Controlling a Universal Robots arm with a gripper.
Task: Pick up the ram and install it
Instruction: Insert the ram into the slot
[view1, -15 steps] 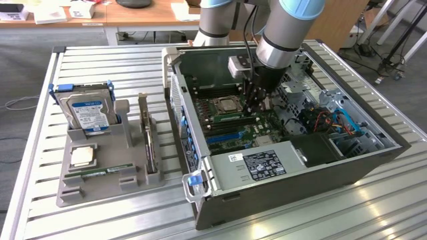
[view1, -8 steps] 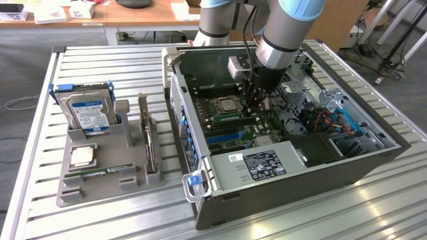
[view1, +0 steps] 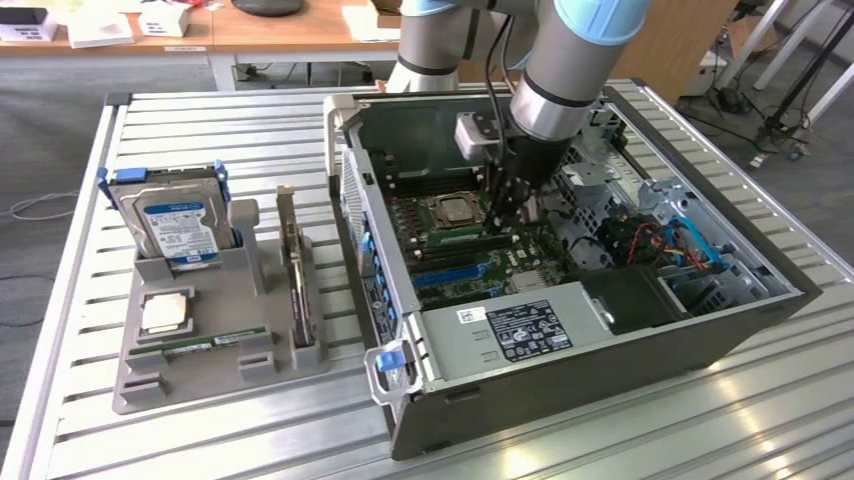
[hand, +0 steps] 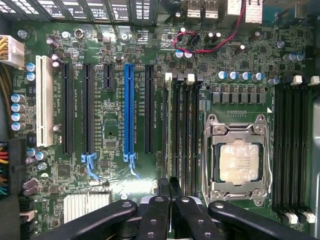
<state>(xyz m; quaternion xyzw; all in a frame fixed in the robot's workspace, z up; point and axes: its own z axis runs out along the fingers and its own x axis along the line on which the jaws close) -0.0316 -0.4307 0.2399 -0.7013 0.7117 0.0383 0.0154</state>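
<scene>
My gripper (view1: 514, 222) reaches down into the open computer case (view1: 601, 350), just beside the processor socket (view1: 454, 210). In the wrist view the gripper (hand: 169, 186) is shut, its black fingers (hand: 155, 215) flanking a thin board seen edge-on. This is the ram (hand: 166, 130), standing along the memory slot closest to the black expansion slots of the motherboard (hand: 110, 130). How deep it sits in the slot I cannot tell.
A grey holder (view1: 200, 375) at the exterior view's left carries a hard drive (view1: 174, 220), a silver processor chip (view1: 167, 312), an upright expansion card (view1: 296, 280) and another flat green stick (view1: 214, 345). The case walls, power supply (view1: 527, 325) and cables (view1: 681, 245) hem the arm in.
</scene>
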